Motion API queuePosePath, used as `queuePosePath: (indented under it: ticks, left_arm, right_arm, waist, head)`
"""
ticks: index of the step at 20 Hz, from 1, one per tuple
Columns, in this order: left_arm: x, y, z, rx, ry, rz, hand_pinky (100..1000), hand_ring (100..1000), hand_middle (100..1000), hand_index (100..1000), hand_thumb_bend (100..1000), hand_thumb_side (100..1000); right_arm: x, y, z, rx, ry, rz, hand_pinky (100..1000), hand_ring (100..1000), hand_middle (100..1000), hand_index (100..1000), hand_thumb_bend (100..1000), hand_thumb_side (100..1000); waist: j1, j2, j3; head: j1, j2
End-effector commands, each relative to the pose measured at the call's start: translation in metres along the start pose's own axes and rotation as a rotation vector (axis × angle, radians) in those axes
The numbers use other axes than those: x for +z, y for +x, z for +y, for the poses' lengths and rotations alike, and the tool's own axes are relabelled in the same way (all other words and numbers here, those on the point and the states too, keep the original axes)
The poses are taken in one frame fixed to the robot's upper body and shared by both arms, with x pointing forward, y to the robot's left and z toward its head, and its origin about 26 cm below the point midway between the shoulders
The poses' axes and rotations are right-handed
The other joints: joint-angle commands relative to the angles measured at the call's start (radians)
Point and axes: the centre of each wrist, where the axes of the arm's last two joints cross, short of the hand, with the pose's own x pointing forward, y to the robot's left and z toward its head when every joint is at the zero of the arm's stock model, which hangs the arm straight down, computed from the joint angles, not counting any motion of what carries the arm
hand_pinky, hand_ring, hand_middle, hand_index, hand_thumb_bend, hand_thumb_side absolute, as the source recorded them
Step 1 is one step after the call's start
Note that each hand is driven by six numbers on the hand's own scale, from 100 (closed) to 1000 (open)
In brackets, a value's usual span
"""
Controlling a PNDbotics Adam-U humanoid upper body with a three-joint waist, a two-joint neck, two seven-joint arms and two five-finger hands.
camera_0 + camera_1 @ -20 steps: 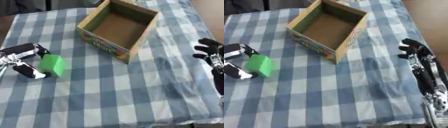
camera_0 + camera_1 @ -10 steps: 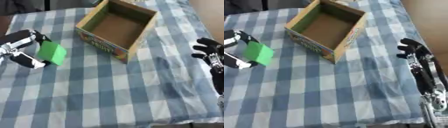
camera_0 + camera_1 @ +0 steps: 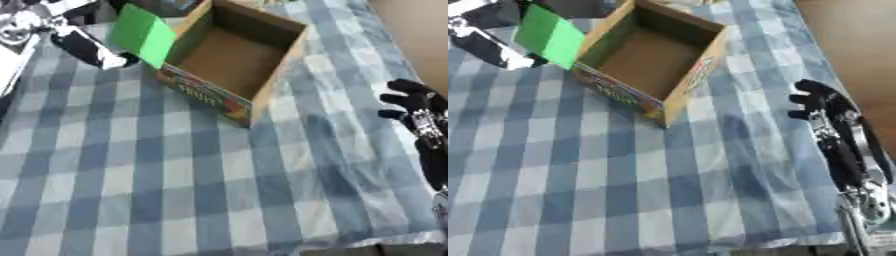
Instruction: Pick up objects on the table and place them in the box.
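Left hand [image 3: 74, 37] at upper left, fingers closed around a green block [image 3: 140, 33] held in the air just beside the left wall of the open cardboard box [image 3: 229, 65] on the checked tablecloth [image 3: 175, 185]; right hand [image 3: 820, 102] idle at right edge, fingers relaxed.

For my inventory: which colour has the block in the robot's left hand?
Green; the green block shows best in the left eye view.

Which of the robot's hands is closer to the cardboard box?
The left hand, holding the green block right beside the box. The right hand idles well off to the box's other side.
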Motion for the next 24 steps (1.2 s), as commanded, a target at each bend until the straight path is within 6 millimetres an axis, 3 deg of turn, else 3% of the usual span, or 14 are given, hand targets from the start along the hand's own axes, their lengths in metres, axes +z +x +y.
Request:
queuePosePath:
  ticks: [1, 6, 10, 13, 14, 18, 21, 24]
  left_arm:
    - [-0.025, 0.002, -0.002, -0.005, 0.02, 0.001, 770, 607, 442, 643, 364, 100]
    - [-0.062, 0.004, -0.029, 0.0, 0.079, 0.054, 770, 607, 450, 653, 358, 100]
    - [-0.08, 0.003, -0.055, -0.016, 0.095, 0.113, 772, 615, 468, 674, 393, 100]
    - [-0.087, 0.003, -0.067, -0.032, 0.117, 0.154, 782, 642, 541, 748, 448, 149]
    - [-0.088, 0.003, -0.07, -0.039, 0.125, 0.165, 790, 663, 591, 796, 502, 209]
    - [-0.088, 0.003, -0.073, -0.055, 0.158, 0.18, 835, 732, 743, 911, 641, 351]
    - [-0.085, 0.002, -0.068, -0.042, 0.204, 0.178, 870, 766, 799, 948, 769, 469]
    - [-0.079, 0.005, -0.055, -0.03, 0.247, 0.148, 881, 779, 816, 953, 805, 482]
  right_arm:
    - [-0.003, 0.004, 0.001, -0.007, 0.02, -0.019, 729, 816, 821, 855, 100, 715]
    - [-0.005, 0.005, 0.005, -0.021, 0.045, -0.025, 729, 816, 821, 854, 100, 715]
    - [-0.006, 0.006, 0.008, -0.034, 0.067, -0.033, 728, 816, 821, 854, 100, 718]
    - [-0.007, 0.007, 0.01, -0.039, 0.073, -0.038, 728, 816, 821, 854, 100, 719]
    - [-0.008, 0.007, 0.01, -0.04, 0.075, -0.039, 728, 816, 821, 854, 100, 719]
    - [-0.008, 0.007, 0.01, -0.041, 0.073, -0.039, 728, 816, 820, 854, 100, 717]
    - [-0.008, 0.007, 0.01, -0.039, 0.072, -0.039, 728, 816, 820, 854, 100, 719]
    - [-0.008, 0.007, 0.009, -0.037, 0.071, -0.039, 728, 816, 820, 854, 100, 719]
  waist:
    - [-0.007, -0.021, -0.006]
    - [-0.011, -0.02, -0.023]
    - [-0.018, -0.014, -0.043]
    - [-0.022, -0.007, -0.054]
    - [-0.023, -0.006, -0.056]
    - [-0.025, -0.003, -0.056]
    - [-0.025, -0.003, -0.05]
    - [-0.025, -0.003, -0.045]
  head:
    - [0.009, -0.016]
    - [0.018, -0.034]
    - [0.021, -0.054]
    - [0.027, -0.062]
    - [0.027, -0.063]
    - [0.024, -0.062]
    - [0.021, -0.063]
    - [0.019, -0.063]
